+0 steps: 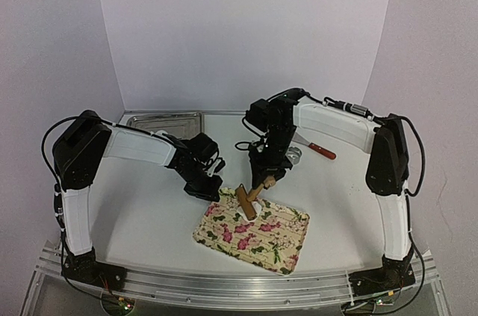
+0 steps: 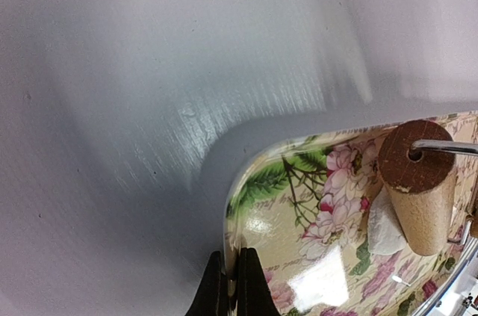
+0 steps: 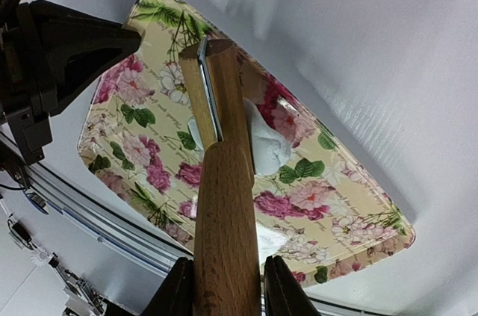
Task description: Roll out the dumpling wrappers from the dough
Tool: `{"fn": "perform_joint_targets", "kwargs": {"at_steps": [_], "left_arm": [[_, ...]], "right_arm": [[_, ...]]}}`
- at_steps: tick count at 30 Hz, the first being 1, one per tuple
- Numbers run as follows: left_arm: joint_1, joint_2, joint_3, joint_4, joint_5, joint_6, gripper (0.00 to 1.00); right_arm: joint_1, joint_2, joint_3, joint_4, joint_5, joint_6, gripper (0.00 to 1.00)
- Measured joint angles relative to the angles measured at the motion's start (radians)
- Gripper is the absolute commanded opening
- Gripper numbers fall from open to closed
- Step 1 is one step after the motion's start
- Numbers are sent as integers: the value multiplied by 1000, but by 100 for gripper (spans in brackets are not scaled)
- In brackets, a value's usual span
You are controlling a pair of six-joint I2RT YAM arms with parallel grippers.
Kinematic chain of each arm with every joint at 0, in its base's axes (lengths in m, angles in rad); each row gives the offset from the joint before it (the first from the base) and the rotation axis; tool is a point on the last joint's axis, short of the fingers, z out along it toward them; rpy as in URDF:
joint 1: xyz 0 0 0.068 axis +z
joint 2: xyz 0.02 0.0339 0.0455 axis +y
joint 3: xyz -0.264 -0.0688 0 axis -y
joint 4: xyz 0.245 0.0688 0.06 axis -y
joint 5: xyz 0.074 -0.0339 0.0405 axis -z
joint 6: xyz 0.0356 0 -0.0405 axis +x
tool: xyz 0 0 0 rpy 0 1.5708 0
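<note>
A floral tray (image 1: 280, 247) lies on the table near the front. A lump of white dough (image 3: 266, 146) sits on it, also in the left wrist view (image 2: 385, 231), partly under a wooden roller (image 1: 246, 202). My right gripper (image 3: 224, 292) is shut on the roller's wooden handle (image 3: 224, 226) and holds the roller head (image 2: 418, 181) on the dough. My left gripper (image 2: 231, 290) is shut on the tray's rim (image 2: 237, 204) at its far left corner. No flat round dumpling wrappers are in view.
A metal tray (image 1: 164, 122) stands at the back left. A metal ring cutter (image 1: 296, 156) and a red-handled tool (image 1: 322, 152) lie behind the right gripper. The table's front rail (image 1: 224, 282) runs just below the floral tray.
</note>
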Motion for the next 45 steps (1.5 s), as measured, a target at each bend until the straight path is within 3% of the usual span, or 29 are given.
{"fn": "perform_joint_targets", "kwargs": {"at_steps": [45], "left_arm": [[3, 2, 2, -7, 10, 3, 0]], "right_arm": [[-13, 74, 15, 16, -178, 60, 0]]}}
